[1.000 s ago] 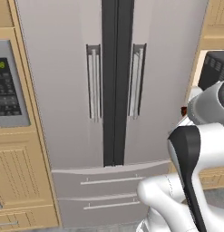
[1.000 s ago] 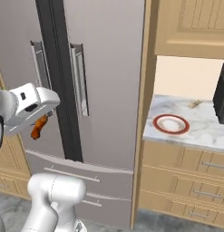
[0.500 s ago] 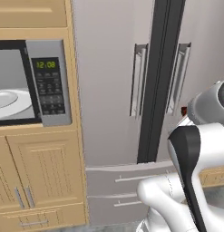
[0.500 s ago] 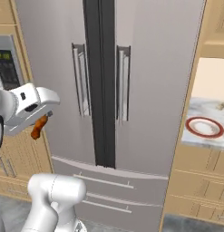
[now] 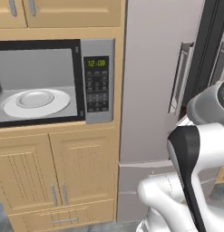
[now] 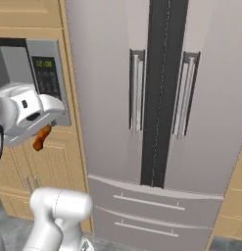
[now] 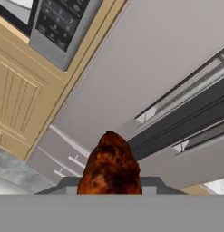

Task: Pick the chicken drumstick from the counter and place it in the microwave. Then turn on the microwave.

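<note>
The chicken drumstick (image 6: 41, 138), a reddish-brown morsel, hangs below the white hand with my gripper (image 6: 44, 131) shut on it. In the hand view the drumstick (image 7: 111, 165) stands between the jaws and hides the fingertips. The microwave (image 5: 99, 81) is set into the wooden cabinetry at the left, its grey interior showing with a white turntable (image 5: 36, 102) inside. Its keypad panel (image 6: 47, 77) is just behind and above the hand, and the keypad (image 7: 59, 22) lies at the hand view's upper left. The gripper is in front of the cabinet below the panel. The counter is out of view.
A tall grey fridge (image 6: 157, 98) with two vertical handles (image 6: 136, 90) and two bottom drawers (image 6: 147, 201) stands right of the microwave. Light wooden cabinet doors (image 5: 54, 174) sit below the microwave. My white arm (image 5: 195, 167) rises at the lower right of the left base view.
The whole picture has slid as the base drove left: the counter with its plate left the view and the microwave came in. The drumstick stays in the shut gripper.
</note>
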Tool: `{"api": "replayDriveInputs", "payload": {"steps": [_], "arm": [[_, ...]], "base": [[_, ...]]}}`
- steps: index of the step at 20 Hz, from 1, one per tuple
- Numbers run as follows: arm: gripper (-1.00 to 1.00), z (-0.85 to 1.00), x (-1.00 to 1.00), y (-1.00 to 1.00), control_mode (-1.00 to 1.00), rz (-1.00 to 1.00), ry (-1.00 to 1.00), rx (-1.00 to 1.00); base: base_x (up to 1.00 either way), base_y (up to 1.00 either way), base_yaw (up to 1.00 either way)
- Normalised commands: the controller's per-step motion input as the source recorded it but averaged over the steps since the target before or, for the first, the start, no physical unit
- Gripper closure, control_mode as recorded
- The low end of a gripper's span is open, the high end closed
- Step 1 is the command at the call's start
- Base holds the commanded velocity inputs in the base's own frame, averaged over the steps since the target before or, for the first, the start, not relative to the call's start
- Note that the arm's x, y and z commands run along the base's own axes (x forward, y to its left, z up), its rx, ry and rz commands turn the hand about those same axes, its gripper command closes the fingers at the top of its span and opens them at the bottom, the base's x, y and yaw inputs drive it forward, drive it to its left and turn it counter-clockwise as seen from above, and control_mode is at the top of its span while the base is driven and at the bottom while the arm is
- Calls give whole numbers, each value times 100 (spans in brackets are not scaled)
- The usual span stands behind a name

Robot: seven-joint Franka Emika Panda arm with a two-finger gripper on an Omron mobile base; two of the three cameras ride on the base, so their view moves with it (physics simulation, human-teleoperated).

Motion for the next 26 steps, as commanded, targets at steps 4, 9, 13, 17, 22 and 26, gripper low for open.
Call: {"api": "replayDriveInputs", "payload": {"steps": [4, 9, 13, 17, 22, 26], "arm": [[100, 0, 0, 0, 100, 0, 0, 0], [100, 0, 0, 0, 100, 0, 0, 0], [100, 0, 0, 0, 100, 0, 0, 0], [100, 0, 0, 0, 100, 0, 0, 0], [100, 0, 0, 0, 100, 0, 0, 0], [100, 0, 0, 0, 100, 0, 0, 0]], "base": [[0, 67, -6], [0, 67, -6], [0, 58, -6], [0, 53, -5], [0, 48, -4], [0, 36, -1]]}}
